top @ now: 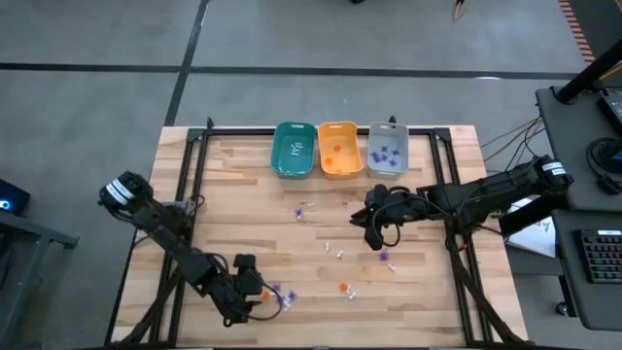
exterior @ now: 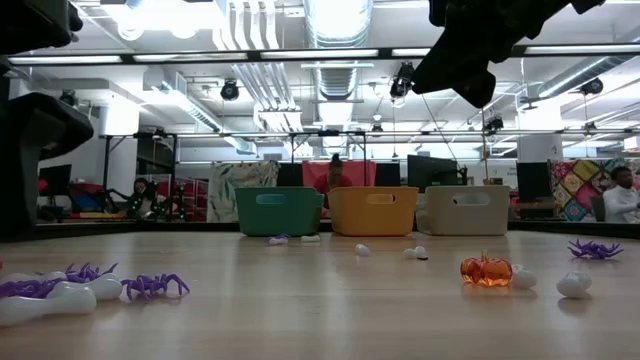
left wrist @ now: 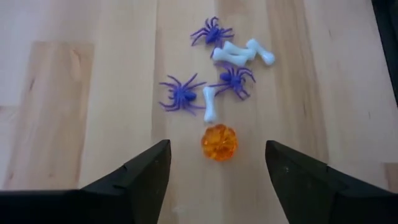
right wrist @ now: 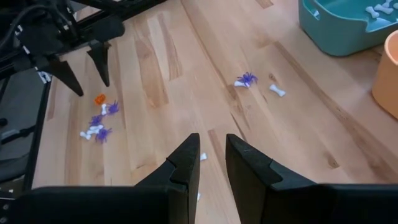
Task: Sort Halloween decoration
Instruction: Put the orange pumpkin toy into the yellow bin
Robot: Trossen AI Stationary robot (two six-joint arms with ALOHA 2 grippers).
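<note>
The Halloween decoration is scattered as tiny trinkets. A cluster of purple spiders (left wrist: 180, 94), white bones (left wrist: 210, 103) and an orange pumpkin (left wrist: 219, 142) lies on the table near its front left. My left gripper (left wrist: 217, 144) hovers open over it, slanting down, with one finger on either side of the pumpkin and touching nothing. In the high view this gripper (top: 255, 299) is beside the cluster (top: 280, 292). My right gripper (top: 373, 233) hangs above the table's middle right. Its fingers (right wrist: 211, 158) stand a narrow gap apart with nothing between them.
Teal (top: 293, 165), orange (top: 339, 167) and grey (top: 388, 165) bins stand in a row at the far edge. The teal bin holds white bones and the grey one purple pieces. More trinkets lie loose mid-table (top: 304, 211), (top: 335, 251), (top: 384, 255), (top: 345, 288). Bare wood lies between them.
</note>
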